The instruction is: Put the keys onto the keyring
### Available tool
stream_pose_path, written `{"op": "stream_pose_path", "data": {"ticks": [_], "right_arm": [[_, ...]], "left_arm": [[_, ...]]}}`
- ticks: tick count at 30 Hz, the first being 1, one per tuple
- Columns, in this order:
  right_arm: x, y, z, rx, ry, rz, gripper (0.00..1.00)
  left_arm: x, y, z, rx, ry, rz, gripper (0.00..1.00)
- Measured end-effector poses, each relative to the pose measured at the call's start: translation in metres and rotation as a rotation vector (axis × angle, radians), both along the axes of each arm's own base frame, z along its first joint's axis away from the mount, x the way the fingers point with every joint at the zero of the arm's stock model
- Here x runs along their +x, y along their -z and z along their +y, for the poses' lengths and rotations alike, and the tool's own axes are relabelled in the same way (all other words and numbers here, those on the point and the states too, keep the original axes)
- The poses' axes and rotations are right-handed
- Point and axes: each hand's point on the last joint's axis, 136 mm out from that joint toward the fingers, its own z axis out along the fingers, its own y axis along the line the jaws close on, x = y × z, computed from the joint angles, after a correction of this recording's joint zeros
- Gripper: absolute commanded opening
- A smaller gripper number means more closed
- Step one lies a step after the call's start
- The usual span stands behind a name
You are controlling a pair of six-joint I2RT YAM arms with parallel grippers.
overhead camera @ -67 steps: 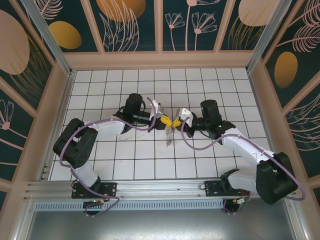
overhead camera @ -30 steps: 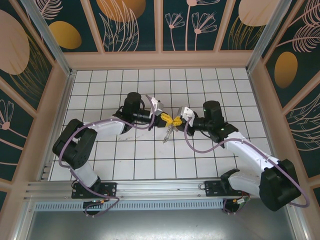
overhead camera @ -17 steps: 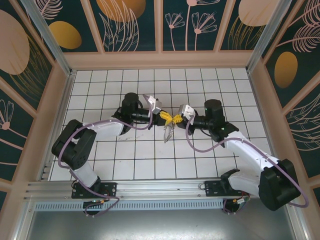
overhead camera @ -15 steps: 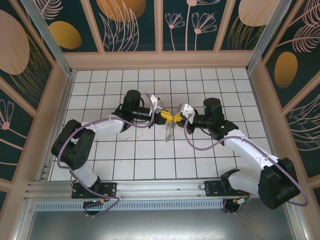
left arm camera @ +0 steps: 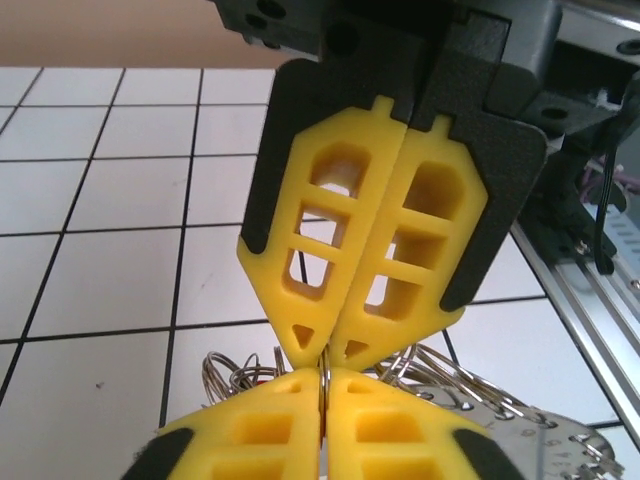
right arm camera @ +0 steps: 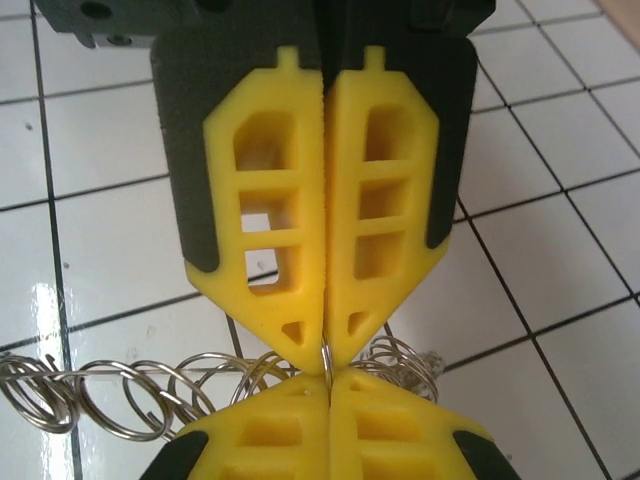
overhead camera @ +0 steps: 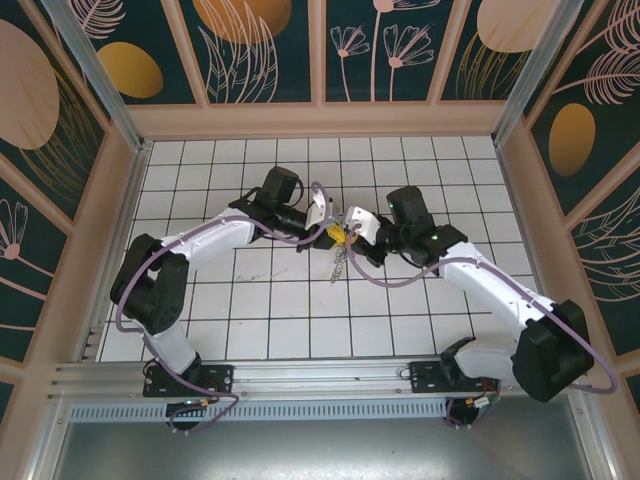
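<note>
My left gripper (overhead camera: pixel 334 234) and right gripper (overhead camera: pixel 343 236) meet tip to tip above the middle of the tiled floor. Both are shut on the same thin metal keyring (left arm camera: pixel 325 362), whose edge shows in the seam between the yellow fingertips (right arm camera: pixel 300 345). Under the tips hangs a bunch of silver split rings (right arm camera: pixel 120 400) and keys (overhead camera: pixel 338 262), reaching down to the floor. In the left wrist view my left gripper (left arm camera: pixel 325 385) is at the bottom, with the right one facing it, and a flat metal key (left arm camera: pixel 560 450) at the lower right. My right gripper (right arm camera: pixel 327 385) pinches the keyring (right arm camera: pixel 326 357) too.
White tiled floor (overhead camera: pixel 250 320) lies on all sides of the arms. Dark patterned walls (overhead camera: pixel 320 120) with beige frames enclose it at the back and both sides. A metal rail (overhead camera: pixel 320 375) runs along the near edge by the arm bases.
Both wrists have swung toward the back wall, and the point where the tips meet has shifted slightly back. The bunch still hangs beneath them.
</note>
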Motion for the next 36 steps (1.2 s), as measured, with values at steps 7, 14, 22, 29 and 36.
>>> {"op": "stream_pose_path", "data": {"ticks": [7,14,22,29,36], "right_arm": [[0.002,0.003,-0.003,-0.043,0.021,0.002,0.07],[-0.016,0.001,-0.013,0.135,-0.008,-0.054,0.16],[-0.016,-0.022,-0.013,0.293,-0.032,-0.129,0.08],[-0.016,-0.030,-0.012,0.367,-0.045,-0.141,0.00],[-0.007,-0.026,-0.012,0.309,-0.025,-0.094,0.00]], "left_arm": [[0.001,0.002,-0.001,0.005,0.011,-0.009,0.00],[-0.018,-0.005,-0.005,-0.102,-0.005,0.025,0.00],[-0.020,-0.030,-0.006,-0.239,0.001,0.057,0.00],[-0.021,-0.039,-0.004,-0.293,-0.007,0.068,0.00],[-0.012,-0.034,-0.006,-0.206,-0.005,0.003,0.11]]}}
